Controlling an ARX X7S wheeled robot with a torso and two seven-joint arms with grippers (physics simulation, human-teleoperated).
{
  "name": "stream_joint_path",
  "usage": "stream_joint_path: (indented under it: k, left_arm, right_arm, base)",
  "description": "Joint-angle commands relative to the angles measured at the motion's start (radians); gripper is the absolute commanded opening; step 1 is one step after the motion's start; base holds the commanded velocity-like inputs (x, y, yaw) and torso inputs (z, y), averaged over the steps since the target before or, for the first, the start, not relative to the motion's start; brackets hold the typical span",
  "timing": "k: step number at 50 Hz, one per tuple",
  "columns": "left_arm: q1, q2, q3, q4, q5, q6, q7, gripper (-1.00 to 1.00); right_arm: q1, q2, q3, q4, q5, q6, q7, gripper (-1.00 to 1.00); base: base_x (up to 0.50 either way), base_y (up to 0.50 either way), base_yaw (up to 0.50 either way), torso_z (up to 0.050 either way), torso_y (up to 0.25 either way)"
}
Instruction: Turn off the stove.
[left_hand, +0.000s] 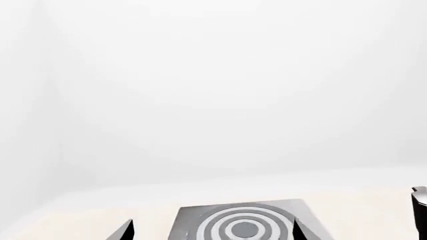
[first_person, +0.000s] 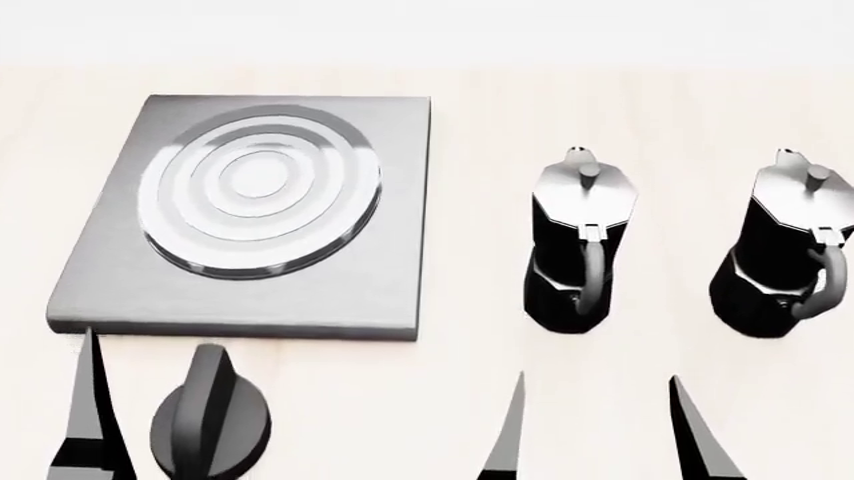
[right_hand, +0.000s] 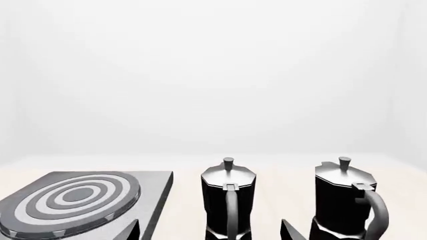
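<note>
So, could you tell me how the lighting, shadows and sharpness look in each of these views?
Head view: flat, even light, sharp throughout; the stove shows soft sheen on its burner rings, and the moka pots cast almost no shadow. Left wrist view: mostly blank white background, nearly washed out, stove cropped at the edge. Right wrist view: crisp, with bright highlights on the pot lids.

The knob (first_person: 210, 425) sits just right of the left gripper's (first_person: 147, 420) one visible fingertip (first_person: 91, 420), with the stove (first_person: 254, 215) beyond both. Two pots stand ahead of the right gripper (first_person: 601, 430): one pot (first_person: 577, 240) before its left finger, the other pot (first_person: 785, 245) farther right.
</note>
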Motion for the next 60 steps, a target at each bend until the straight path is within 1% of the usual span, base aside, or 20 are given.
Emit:
stream_joint_path:
  k: [1, 33, 44, 50, 60]
  left_arm:
    - [0.001, 0.016, -0.028, -0.012, -0.008, 0.019, 0.026, 1.0]
    - [0.0, 0.005, -0.018, -0.011, -0.018, 0.02, 0.012, 1.0]
    - [-0.003, 0.0, -0.012, -0.006, -0.024, 0.017, 0.012, 1.0]
    - [-0.038, 0.006, 0.002, 0.039, -0.049, -0.021, 0.018, 1.0]
    - [-0.146, 0.023, 0.045, 0.101, -0.055, -0.111, 0.014, 1.0]
  right_arm:
    - [-0.005, -0.014, 0.015, 0.005, -0.006, -0.013, -0.03, 1.0]
    - [0.0, -0.003, 0.012, 0.004, 0.004, -0.014, -0.018, 1.0]
    - [0.001, 0.0, 0.008, 0.007, 0.007, -0.018, -0.017, 1.0]
    - [0.003, 0.002, 0.007, 0.009, 0.009, -0.017, -0.015, 1.0]
    - [0.003, 0.005, 0.007, 0.004, 0.014, -0.014, -0.01, 1.0]
  base:
    - [0.0, 0.0, 0.0, 0.0, -0.135]
    - [0.0, 0.0, 0.0, 0.0, -0.111]
    - [0.0, 0.0, 0.0, 0.0, -0.021]
    - [0.0, 0.0, 0.0, 0.0, 0.0]
    - [0.0, 0.0, 0.0, 0.0, 0.0]
